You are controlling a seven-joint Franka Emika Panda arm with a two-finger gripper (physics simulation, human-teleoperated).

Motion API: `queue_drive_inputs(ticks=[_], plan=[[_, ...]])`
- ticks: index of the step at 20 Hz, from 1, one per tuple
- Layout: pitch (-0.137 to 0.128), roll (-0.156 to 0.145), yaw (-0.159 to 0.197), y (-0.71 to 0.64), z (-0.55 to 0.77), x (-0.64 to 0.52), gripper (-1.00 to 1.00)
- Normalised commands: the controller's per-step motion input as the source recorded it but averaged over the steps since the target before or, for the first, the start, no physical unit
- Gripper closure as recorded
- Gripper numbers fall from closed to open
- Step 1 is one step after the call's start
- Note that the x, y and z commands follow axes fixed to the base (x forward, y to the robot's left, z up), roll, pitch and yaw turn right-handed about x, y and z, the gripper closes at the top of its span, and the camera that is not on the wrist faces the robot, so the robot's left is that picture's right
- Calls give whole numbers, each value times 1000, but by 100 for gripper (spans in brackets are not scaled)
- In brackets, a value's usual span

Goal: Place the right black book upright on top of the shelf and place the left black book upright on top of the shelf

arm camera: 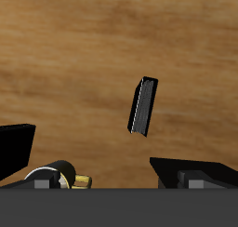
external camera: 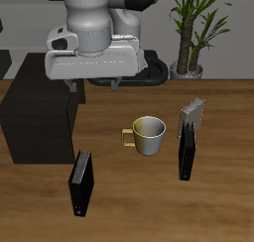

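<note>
The gripper (external camera: 96, 82) hangs high above the table (external camera: 228, 201), its fingers spread apart and holding nothing. The left black book (external camera: 81, 182) stands upright near the table's front edge, just in front of the shelf (external camera: 35, 117), whose flat top is bare. The right black book (external camera: 186, 147) stands upright beyond a cup (external camera: 149, 135), with a grey book (external camera: 192, 115) leaning just behind it. A potted plant (external camera: 190, 33) sits at the back.

potted plant (external camera: 189, 28) behind wooden table (external camera: 129, 201)
</note>
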Motion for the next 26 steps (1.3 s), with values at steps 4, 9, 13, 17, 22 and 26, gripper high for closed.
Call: queue_drive_inputs(ticks=[4, 9, 13, 17, 22, 26], plan=[[-22, -46, -29, -242, -67, 245, -100], [-6, -25, -65, -182, -276, 344, -100], [25, -1, -25, -23, -309, 247, -100], [6, 21, -3, 127, -390, 185, -100], [-27, 16, -23, 68, -307, 54, -100], [10, 21, -45, -51, -402, 98, -100]])
